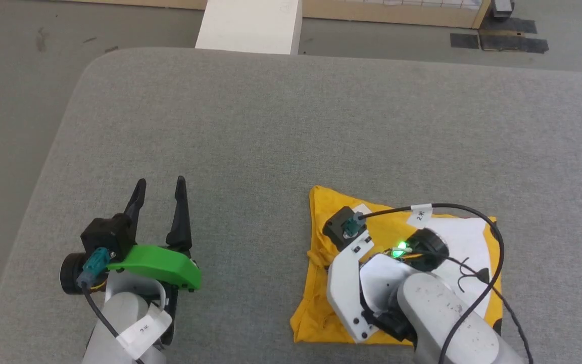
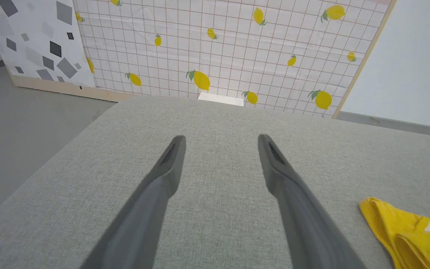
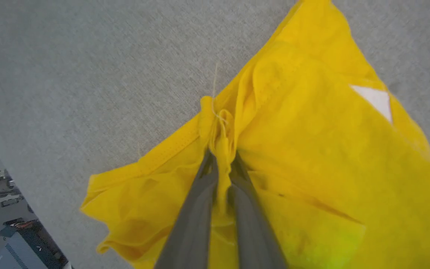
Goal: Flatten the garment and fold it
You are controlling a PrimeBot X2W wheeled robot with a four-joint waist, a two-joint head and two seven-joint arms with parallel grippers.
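On a grey padded table [image 1: 271,126], the right gripper [image 3: 222,158] has its two dark fingers [image 3: 196,209] pinched shut on a bunched ridge of the yellow T-shirt [image 3: 312,149], at a stitched edge. The shirt lies as a rough folded square near the table's front right, with white print showing on top. The step looks like drawing this edge over; it seems best carried low and straight, so the layers beneath do not drag, and released once flat. Behind the fingers, the wrist points steeply down and the pale forearm [image 1: 437,313] slants in from the lower right. Well apart, the left gripper [image 1: 161,180] hovers with fingers spread wide, holding nothing
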